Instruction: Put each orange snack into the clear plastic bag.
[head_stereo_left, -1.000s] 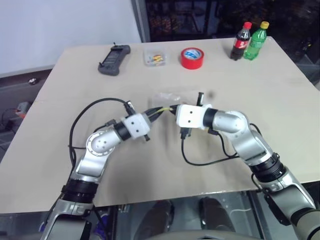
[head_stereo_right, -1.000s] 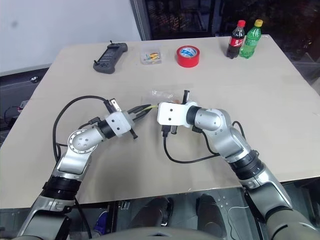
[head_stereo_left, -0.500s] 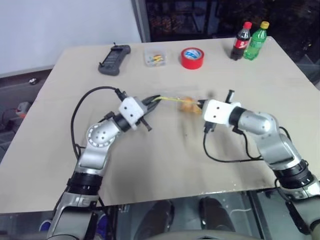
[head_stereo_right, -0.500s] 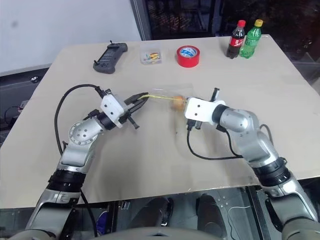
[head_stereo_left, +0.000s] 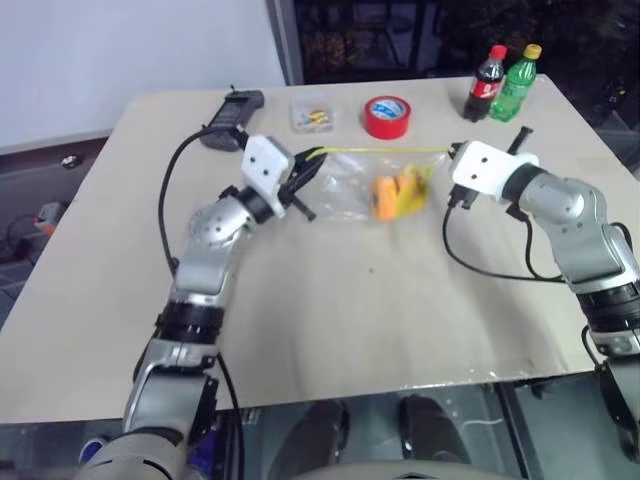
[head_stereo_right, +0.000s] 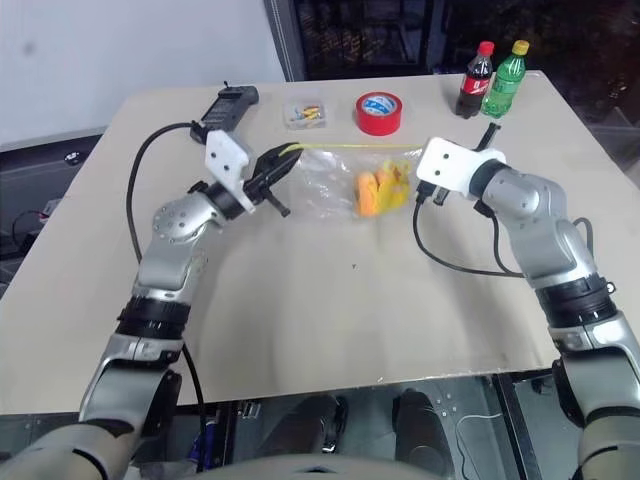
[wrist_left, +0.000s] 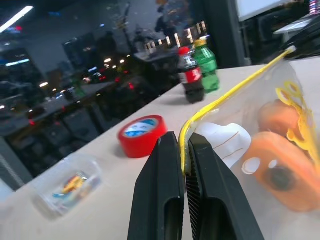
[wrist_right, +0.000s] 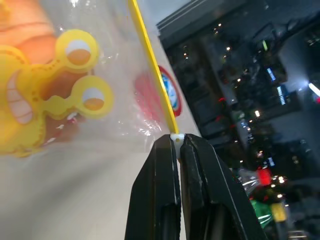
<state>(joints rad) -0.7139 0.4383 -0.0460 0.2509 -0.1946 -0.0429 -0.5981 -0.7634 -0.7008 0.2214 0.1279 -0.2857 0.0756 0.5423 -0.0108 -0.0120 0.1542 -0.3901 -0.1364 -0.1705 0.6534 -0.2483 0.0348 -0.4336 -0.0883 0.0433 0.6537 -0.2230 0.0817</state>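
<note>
Orange snacks (head_stereo_left: 393, 194) sit inside the clear plastic bag (head_stereo_left: 362, 184), which hangs above the table (head_stereo_left: 330, 310), stretched between both arms. On the left, the left gripper (wrist_left: 183, 156) is clamped on one end of the bag's yellow seal strip (head_stereo_left: 375, 151). On the right, the right gripper (wrist_right: 176, 145) pinches the strip's other end. Behind stand a red tape roll (head_stereo_left: 385, 116) and two bottles (head_stereo_left: 500, 83).

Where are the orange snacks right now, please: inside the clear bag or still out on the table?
Inside: both orange snacks show through the clear plastic bag.
</note>
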